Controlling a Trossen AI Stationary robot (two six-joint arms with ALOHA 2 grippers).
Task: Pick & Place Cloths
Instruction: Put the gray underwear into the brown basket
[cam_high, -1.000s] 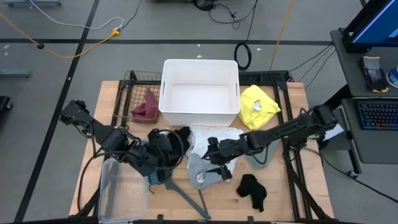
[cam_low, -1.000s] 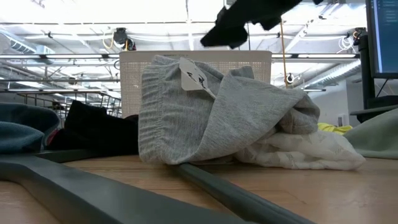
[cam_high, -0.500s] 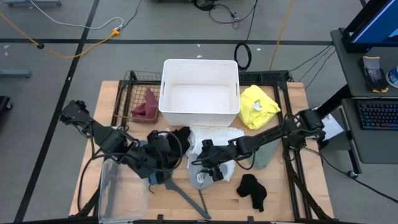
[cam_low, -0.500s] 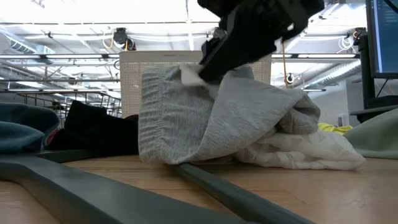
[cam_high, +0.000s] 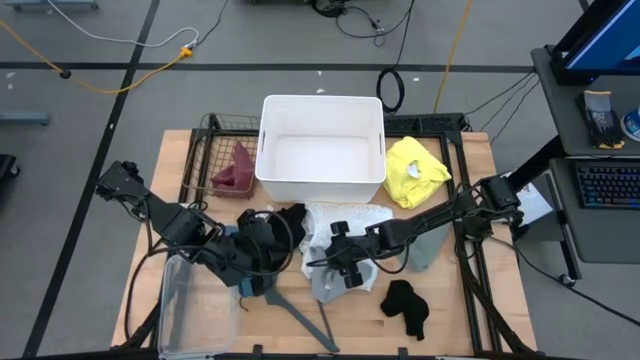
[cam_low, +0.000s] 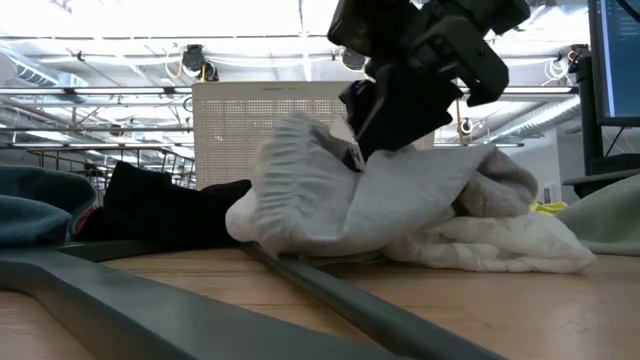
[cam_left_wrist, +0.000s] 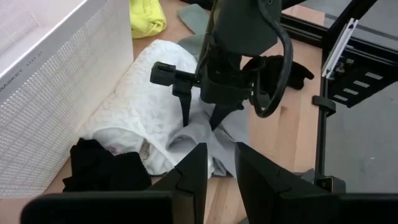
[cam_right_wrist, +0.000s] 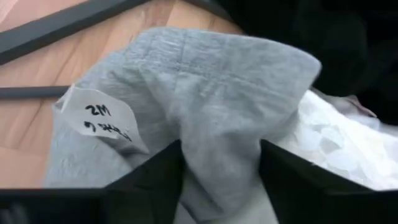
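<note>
High view: right gripper (cam_high: 343, 268) down on the light grey cloth (cam_high: 328, 282) at table centre, in front of the white bin (cam_high: 322, 150). Lacy white cloth (cam_high: 340, 222) just behind the grey one, touching it. Yellow cloth (cam_high: 415, 170) to the right of the bin, maroon cloth (cam_high: 234, 172) in the wire basket (cam_high: 203, 150) to its left, small black cloth (cam_high: 405, 305) apart near the front edge, another black cloth (cam_high: 288, 218) by the left arm. Left gripper (cam_high: 262, 262) waiting high just left of the pile, over the grey hanger (cam_high: 300, 318).

Low view: right gripper (cam_low: 368, 140) pressed into the top of the grey cloth (cam_low: 340, 205), a fold bunched up between the fingers; white cloth (cam_low: 500, 245) underneath and to the side.

Left wrist view: right arm's fingers (cam_left_wrist: 185, 106) planted in the grey cloth (cam_left_wrist: 208, 138), one on each side of a raised ridge. Left arm's own fingers (cam_left_wrist: 193, 180) parted only by a narrow gap, holding nothing.

Right wrist view: grey fabric (cam_right_wrist: 205, 106) humped between the two dark fingers (cam_right_wrist: 155, 177), not fully closed; labelled tag (cam_right_wrist: 102, 115) to one side.

Key relation: cloth directly under the right gripper, long axis running front to back. Bin straight behind, so probably lift, then carry back. Right arm nearer. Likely risk: white cloth dragged along.
</note>
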